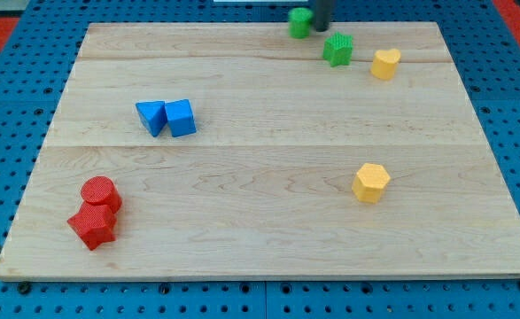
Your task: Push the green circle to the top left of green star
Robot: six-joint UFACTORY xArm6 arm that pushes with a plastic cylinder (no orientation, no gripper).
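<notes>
The green circle point(299, 22) sits at the board's top edge, right of centre. The green star point(337, 49) lies just below and to the right of it, a small gap apart. My tip point(321, 27) comes down from the view's top and stands right against the green circle's right side, above the green star.
A yellow heart point(384, 64) lies right of the green star. A yellow hexagon point(371, 182) sits at the lower right. A blue triangle point(151, 116) and blue cube point(181, 118) touch at the left centre. A red circle point(100, 192) and red star point(92, 225) sit at the lower left.
</notes>
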